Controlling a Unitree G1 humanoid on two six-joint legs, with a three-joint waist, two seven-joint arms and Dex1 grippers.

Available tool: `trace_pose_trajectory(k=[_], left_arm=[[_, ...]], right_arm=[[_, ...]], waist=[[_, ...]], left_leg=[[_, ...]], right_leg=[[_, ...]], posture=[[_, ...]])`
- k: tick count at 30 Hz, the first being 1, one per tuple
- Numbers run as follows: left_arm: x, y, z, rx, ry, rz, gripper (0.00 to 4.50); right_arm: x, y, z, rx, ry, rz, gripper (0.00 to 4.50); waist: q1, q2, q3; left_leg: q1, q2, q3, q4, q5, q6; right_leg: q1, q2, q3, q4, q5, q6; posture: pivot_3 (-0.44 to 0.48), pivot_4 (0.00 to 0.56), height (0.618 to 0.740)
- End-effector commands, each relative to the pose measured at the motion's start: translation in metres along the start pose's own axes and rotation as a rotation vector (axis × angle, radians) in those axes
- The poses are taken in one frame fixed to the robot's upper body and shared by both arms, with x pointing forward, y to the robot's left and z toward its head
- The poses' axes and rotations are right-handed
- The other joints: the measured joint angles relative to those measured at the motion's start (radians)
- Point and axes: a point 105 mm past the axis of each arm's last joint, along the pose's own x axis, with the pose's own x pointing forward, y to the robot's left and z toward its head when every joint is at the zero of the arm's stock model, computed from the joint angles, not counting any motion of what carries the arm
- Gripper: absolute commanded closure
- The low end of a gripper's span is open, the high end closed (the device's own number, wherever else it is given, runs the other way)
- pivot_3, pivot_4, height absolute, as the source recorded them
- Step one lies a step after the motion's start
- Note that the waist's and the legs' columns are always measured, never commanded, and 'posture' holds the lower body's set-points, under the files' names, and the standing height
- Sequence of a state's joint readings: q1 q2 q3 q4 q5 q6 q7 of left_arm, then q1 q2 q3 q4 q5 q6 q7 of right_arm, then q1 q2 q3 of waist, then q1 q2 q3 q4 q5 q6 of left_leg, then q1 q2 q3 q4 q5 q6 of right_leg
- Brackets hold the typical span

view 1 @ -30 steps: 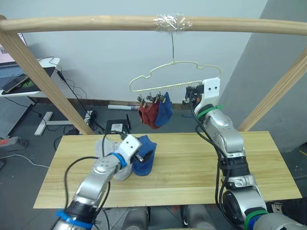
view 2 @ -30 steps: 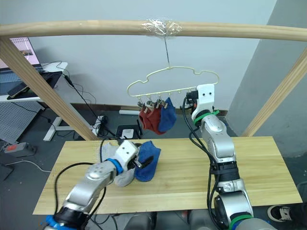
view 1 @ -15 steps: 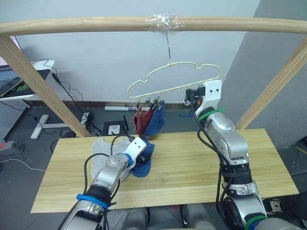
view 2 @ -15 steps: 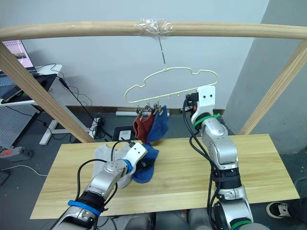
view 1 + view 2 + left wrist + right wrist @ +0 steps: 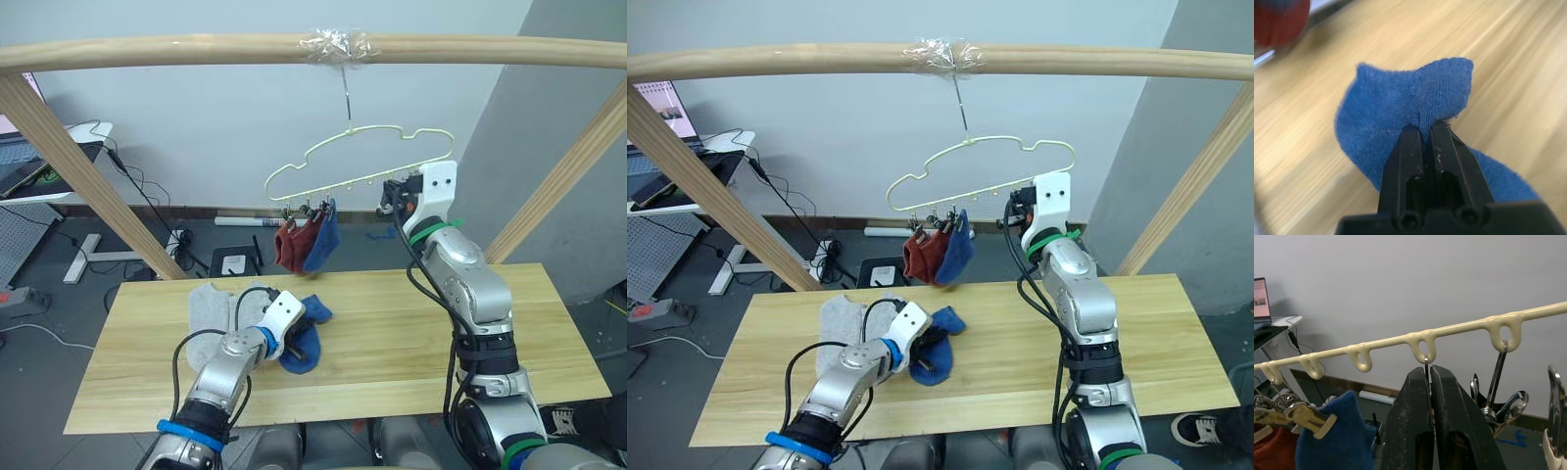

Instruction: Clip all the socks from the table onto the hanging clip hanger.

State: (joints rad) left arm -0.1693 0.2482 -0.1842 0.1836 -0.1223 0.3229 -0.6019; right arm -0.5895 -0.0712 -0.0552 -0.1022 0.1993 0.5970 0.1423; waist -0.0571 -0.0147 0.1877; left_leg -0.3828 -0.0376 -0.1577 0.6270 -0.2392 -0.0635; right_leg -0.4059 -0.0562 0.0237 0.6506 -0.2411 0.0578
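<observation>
A blue sock lies on the light wood table, and my left gripper is shut on a pinched fold of it. Light grey socks lie flat just left of that. The pale yellow-green clip hanger hangs from the top pole. A rust red sock and a blue sock are clipped at its left end. My right gripper is raised to the hanger's right part, shut on a metal clip that hangs from one loop.
A round wooden pole frame spans overhead, with slanted posts at the left and right table ends. More metal clips dangle beside my right gripper. A desk with a laptop and cables stand behind on the left.
My left gripper has closed from wide open onto the blue sock on the table, bunching it. The hanging socks have swung a little. The right arm stays at the hanger.
</observation>
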Motion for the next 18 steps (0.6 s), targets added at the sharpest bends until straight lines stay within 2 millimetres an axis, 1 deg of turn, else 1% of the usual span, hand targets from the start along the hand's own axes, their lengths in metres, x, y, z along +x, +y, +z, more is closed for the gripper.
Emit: trace_pose_trajectory(k=[1,3,5,8,10,14,18], left_arm=[[-0.012,-0.012,0.063,0.005,-0.284,-0.027,4.48],[-0.02,-0.026,0.087,0.046,-0.399,-0.048,4.48],[-0.023,-0.034,0.099,0.059,-0.457,-0.062,4.48],[-0.021,-0.046,0.122,0.065,-0.556,-0.069,4.48],[-0.016,-0.051,0.136,0.049,-0.604,-0.065,4.48],[-0.008,-0.056,0.146,0.043,-0.646,-0.068,4.48],[0.001,-0.061,0.152,0.02,-0.658,-0.09,4.48]], right_arm=[[0.0,-0.01,0.014,0.069,0.002,-0.049,4.5],[-0.001,-0.011,0.017,0.13,0.034,-0.064,4.5],[-0.002,-0.011,0.019,0.163,0.051,-0.07,4.5],[-0.003,-0.009,0.02,0.223,0.084,-0.073,4.5],[-0.003,-0.007,0.023,0.267,0.106,-0.073,4.5],[-0.005,-0.001,0.029,0.302,0.135,-0.052,4.5],[-0.007,0.002,0.03,0.336,0.157,-0.051,4.5]], waist=[[0.0,0.0,0.0],[0.0,0.0,0.0],[0.002,0.0,0.0],[0.002,0.001,0.0],[0.005,0.001,0.0],[0.002,0.001,0.0],[-0.002,0.001,-0.001]], left_leg=[[0.0,0.0,0.0,0.0,0.0,0.0],[0.0,0.0,0.0,0.0,0.0,0.0],[0.0,0.0,0.0,0.0,0.0,0.0],[0.0,0.0,0.0,0.0,0.0,0.0],[-0.001,-0.001,0.0,0.001,0.0,0.0],[-0.001,-0.001,0.001,0.001,0.0,0.0],[-0.001,-0.001,0.001,0.001,0.0,0.0]], right_leg=[[0.0,0.0,0.0,0.0,0.0,0.0],[0.0,0.0,0.0,0.0,0.0,0.0],[0.0,0.0,0.0,0.0,0.0,0.0],[0.0,0.0,0.0,-0.001,0.0,0.0],[0.001,0.0,0.0,-0.001,0.0,0.0],[0.001,0.0,0.0,-0.001,0.001,0.001],[0.0,0.0,0.0,-0.001,0.001,0.001]], posture=[[-0.091,0.157,0.74],[-0.091,0.161,0.74],[-0.09,0.159,0.74],[-0.092,0.159,0.74],[-0.097,0.158,0.74],[-0.115,0.157,0.74],[-0.118,0.157,0.74]])
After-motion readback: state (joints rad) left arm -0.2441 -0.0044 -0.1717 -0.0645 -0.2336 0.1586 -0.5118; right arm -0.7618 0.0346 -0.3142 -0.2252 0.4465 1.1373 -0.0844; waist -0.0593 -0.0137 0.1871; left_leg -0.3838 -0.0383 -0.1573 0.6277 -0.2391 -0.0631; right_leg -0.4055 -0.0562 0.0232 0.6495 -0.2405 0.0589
